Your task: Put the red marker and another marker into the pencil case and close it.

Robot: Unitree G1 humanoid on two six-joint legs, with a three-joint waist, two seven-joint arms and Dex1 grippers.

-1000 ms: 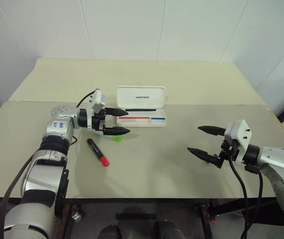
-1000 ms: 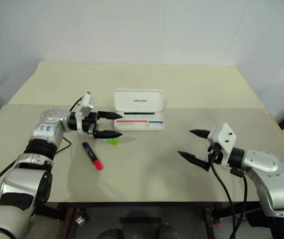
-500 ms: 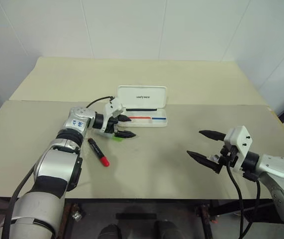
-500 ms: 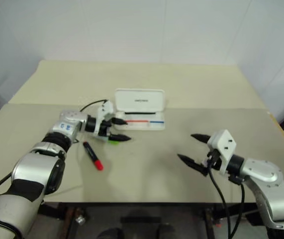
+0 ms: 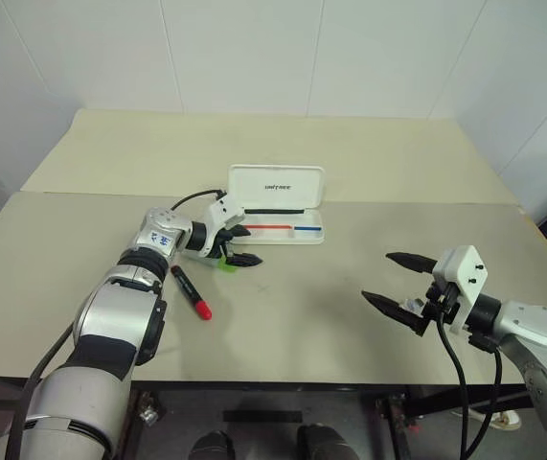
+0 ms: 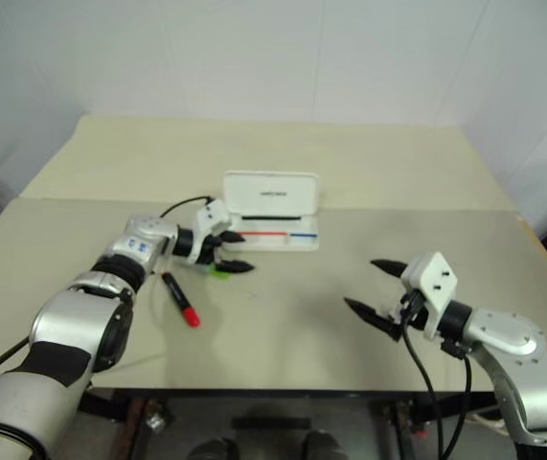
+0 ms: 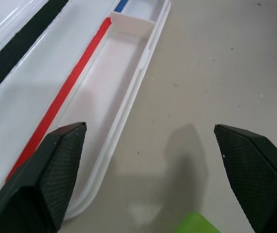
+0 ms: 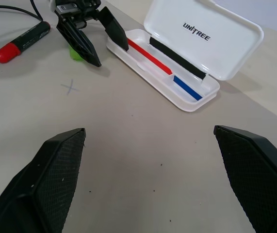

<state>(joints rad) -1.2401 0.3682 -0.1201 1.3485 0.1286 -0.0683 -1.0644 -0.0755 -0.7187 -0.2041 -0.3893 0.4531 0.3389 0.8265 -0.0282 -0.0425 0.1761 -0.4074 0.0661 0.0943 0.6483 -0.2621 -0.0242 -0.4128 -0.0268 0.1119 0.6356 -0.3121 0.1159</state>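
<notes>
The pencil case (image 5: 275,204) lies open at the table's middle back, its lid raised and a red and blue stripe in its tray (image 7: 104,97). My left gripper (image 5: 247,245) is open, tilted down just left of the case's front left corner, its fingers straddling the case's front edge, and behind their tips lies the pale green highlighter (image 5: 225,265), whose lime cap (image 7: 196,224) shows low between them. The red marker (image 5: 190,292) lies on the table left of and nearer than that gripper. My right gripper (image 5: 381,277) hovers open and empty at the right, pointing toward the case (image 8: 187,53).
A second table (image 5: 254,144) butts on behind the case, with a white wall beyond. A black cable (image 5: 189,198) loops over the left wrist. A small pencilled cross (image 8: 70,87) marks the tabletop near the highlighter.
My left gripper has moved toward the pencil case and sunk, tilting down over the green highlighter. The right gripper has stayed in place.
</notes>
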